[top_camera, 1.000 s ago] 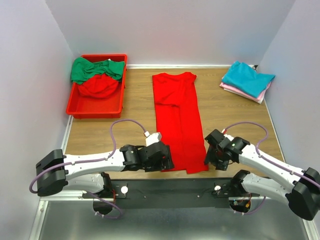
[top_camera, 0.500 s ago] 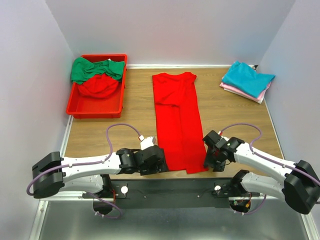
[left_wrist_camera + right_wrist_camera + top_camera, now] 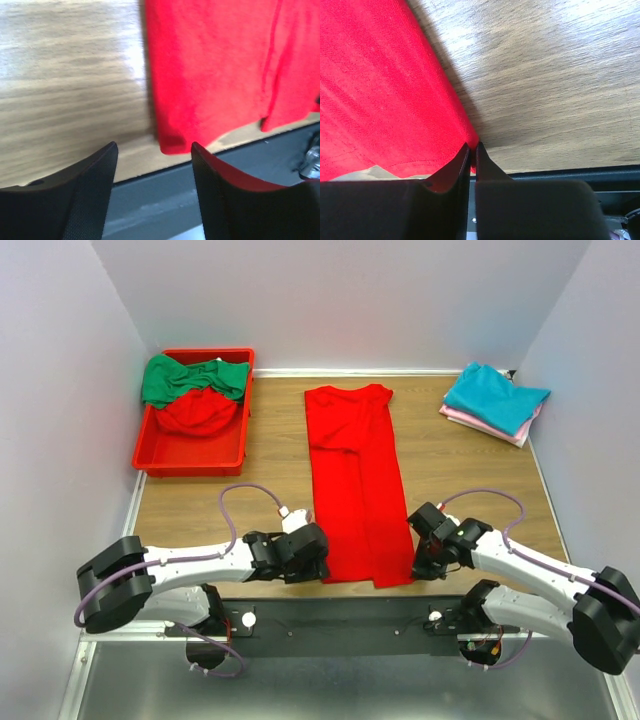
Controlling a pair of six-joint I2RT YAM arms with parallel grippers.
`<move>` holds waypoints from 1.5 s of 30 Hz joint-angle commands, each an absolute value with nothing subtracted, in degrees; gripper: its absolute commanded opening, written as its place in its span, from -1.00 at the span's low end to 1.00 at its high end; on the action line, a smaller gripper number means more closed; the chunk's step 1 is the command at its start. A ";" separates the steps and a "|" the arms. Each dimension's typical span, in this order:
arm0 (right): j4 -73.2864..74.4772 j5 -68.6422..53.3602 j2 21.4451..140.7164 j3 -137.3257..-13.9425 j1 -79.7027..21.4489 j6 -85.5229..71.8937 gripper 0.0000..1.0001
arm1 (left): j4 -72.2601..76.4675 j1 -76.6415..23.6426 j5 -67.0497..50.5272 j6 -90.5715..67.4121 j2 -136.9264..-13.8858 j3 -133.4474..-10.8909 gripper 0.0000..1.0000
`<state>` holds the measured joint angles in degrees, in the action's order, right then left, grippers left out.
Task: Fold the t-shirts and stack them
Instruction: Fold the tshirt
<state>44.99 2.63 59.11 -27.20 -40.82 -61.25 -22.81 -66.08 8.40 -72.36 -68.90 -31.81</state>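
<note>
Where it lies along the middle of the wooden table (image 3: 220,500), the red t-shirt (image 3: 355,480) is a long narrow strip, folded lengthwise, its collar at the far end and its hem right at the table's near edge. The cloth is smooth, with one seam line running down its length. Both arms reach low and inward from their bases to the hem's two corners. The left gripper (image 3: 155,150) has its jaws apart, and the hem's left corner sits just ahead of the gap between them. The right gripper (image 3: 472,147) is pinched nearly closed on the hem's right corner, a sliver of red showing between its fingers. Bare wood lies on both sides of the strip. A red bin (image 3: 190,468) at the far left holds a green t-shirt (image 3: 190,378) and another red one, while a teal t-shirt (image 3: 495,395) sits folded on a pink t-shirt (image 3: 480,422) at the far right, both well apart from the arms.
</note>
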 commanded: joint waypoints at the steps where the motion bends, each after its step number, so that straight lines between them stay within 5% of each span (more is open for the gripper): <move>1: 46.14 2.37 59.15 -25.75 -41.13 -61.96 -0.76 | -21.36 -65.57 9.75 -69.52 -71.45 -33.48 0.24; 9: 46.23 3.16 61.61 -28.21 -41.13 -60.73 -0.77 | -18.37 -65.30 7.74 -68.03 -75.23 -33.66 0.12; 13: 46.14 3.43 62.49 -29.26 -41.13 -60.56 -0.78 | -18.46 -65.30 6.07 -67.94 -75.50 -33.14 -0.35; 19: 46.14 3.52 63.02 -30.58 -41.13 -60.38 -0.82 | -18.37 -65.39 3.78 -70.84 -70.24 -29.01 -0.43; 22: 46.14 3.43 63.19 -31.20 -41.13 -60.38 -0.94 | -17.06 -65.48 3.34 -71.37 -68.30 -27.25 -0.80; 25: 46.14 3.51 62.93 -32.08 -41.13 -59.94 -0.96 | -13.63 -65.48 2.38 -70.23 -68.46 -26.54 -0.91; 41: 46.06 4.31 65.74 -35.60 -41.05 -58.53 -0.97 | -14.48 -65.30 2.37 -64.68 -74.98 -33.40 -0.98; 44: 46.05 4.31 65.65 -35.60 -41.13 -58.71 -0.97 | -17.92 -65.30 3.60 -66.53 -71.38 -34.36 -0.73; 45: 46.05 4.22 65.83 -35.60 -41.13 -58.80 -0.97 | -20.45 -65.22 4.73 -67.23 -70.32 -34.80 -0.49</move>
